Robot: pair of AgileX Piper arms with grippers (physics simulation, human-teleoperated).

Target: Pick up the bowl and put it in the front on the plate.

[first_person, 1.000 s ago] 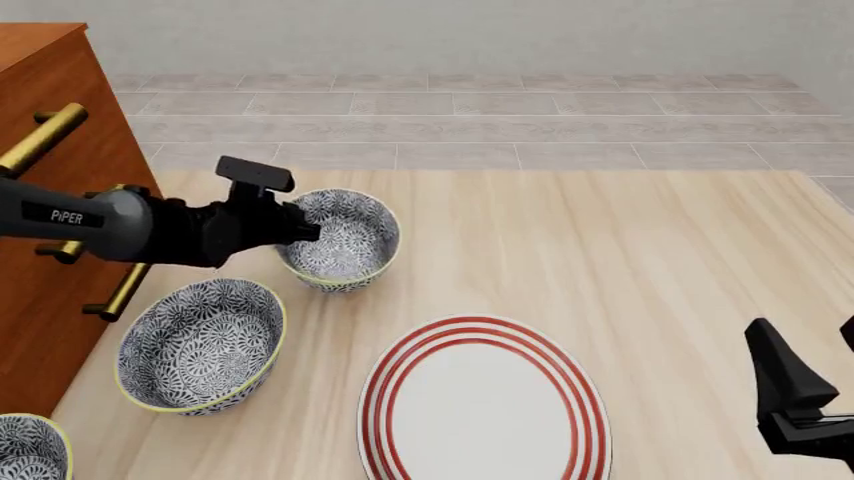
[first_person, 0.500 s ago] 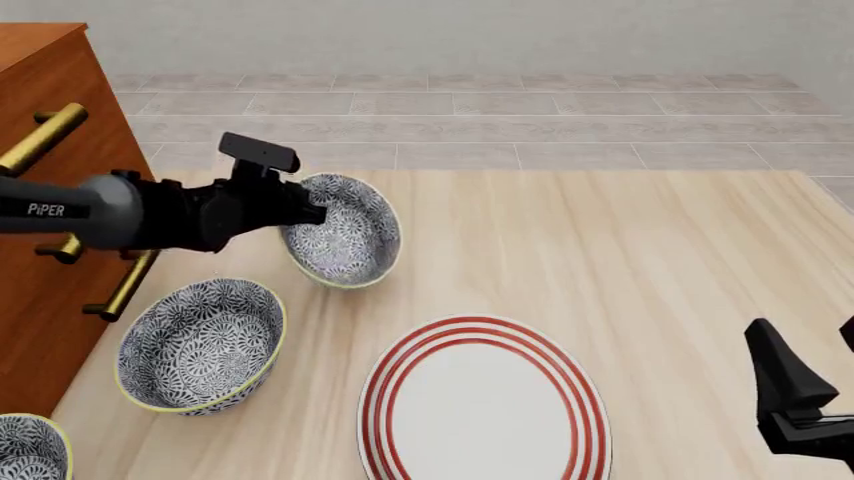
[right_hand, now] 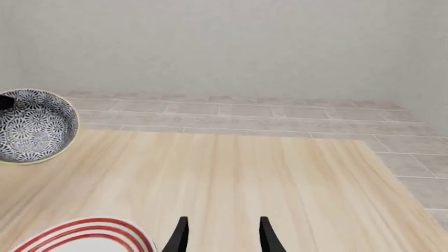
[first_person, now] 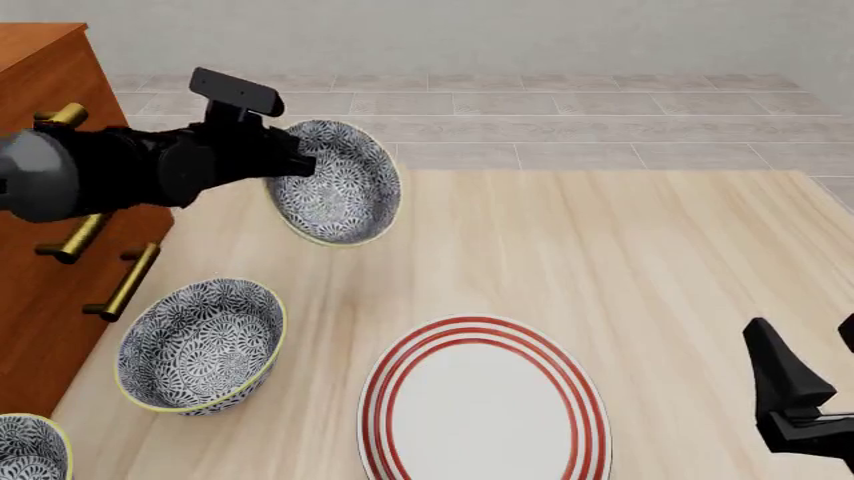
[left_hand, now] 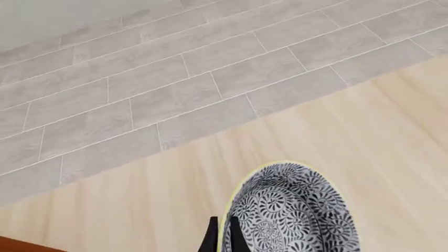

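Note:
The blue-and-white floral bowl [first_person: 339, 184] hangs above the table's far left, tipped on its side with its opening facing right. My left gripper [first_person: 299, 163] is shut on its rim; the left wrist view shows dark fingers [left_hand: 212, 240] pinching the yellow edge of the bowl [left_hand: 294, 210]. The red-ringed white plate [first_person: 483, 402] lies at the table's front centre, with nothing on it. My right gripper [first_person: 805, 342] rests at the front right, apart from everything. Its wrist view shows the gripper [right_hand: 222, 236] open, the plate's edge [right_hand: 91, 231] and the lifted bowl [right_hand: 31, 125].
Two matching bowls sit on the table: one [first_person: 203, 345] at the front left and one [first_person: 27, 450] cut off by the bottom left corner. A wooden drawer cabinet [first_person: 54, 210] with brass handles stands along the left side. Tiled floor lies beyond the far table edge.
My left gripper has lifted the bowl off the table and carried it up. The bowl has tipped further onto its side. The right arm has not moved.

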